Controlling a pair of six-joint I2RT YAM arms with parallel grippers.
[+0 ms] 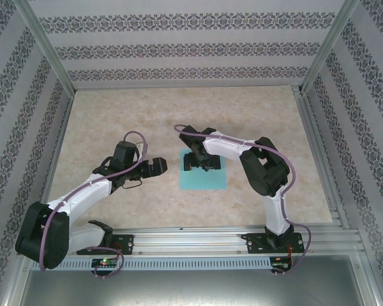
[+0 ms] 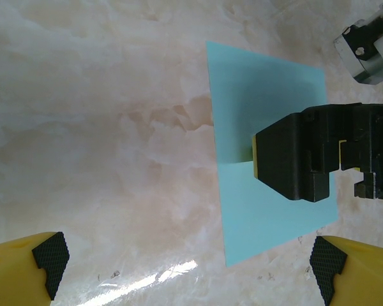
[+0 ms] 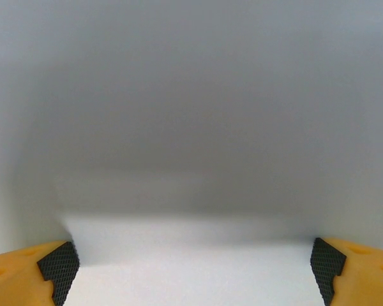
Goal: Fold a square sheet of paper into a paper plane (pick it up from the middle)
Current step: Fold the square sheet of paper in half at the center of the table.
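Note:
The square sheet of paper (image 1: 207, 180) is turquoise and lies flat and uncreased on the marble table, just right of centre. My right gripper (image 1: 198, 163) is down over the sheet's far half, jaws spread wide. One of its black fingers (image 2: 293, 159) rests on the paper (image 2: 268, 210) in the left wrist view. In the right wrist view my right gripper (image 3: 191, 271) stands open over a pale blurred surface very close below. My left gripper (image 1: 156, 167) hovers left of the sheet, apart from it. In its own view the left gripper (image 2: 188, 268) is open and holds nothing.
An aluminium rail (image 1: 230, 237) carrying both arm bases runs along the near edge. Patterned walls (image 1: 179, 48) and frame posts close in the back and sides. Bare marble tabletop (image 1: 115, 115) stretches behind and to the left of the grippers.

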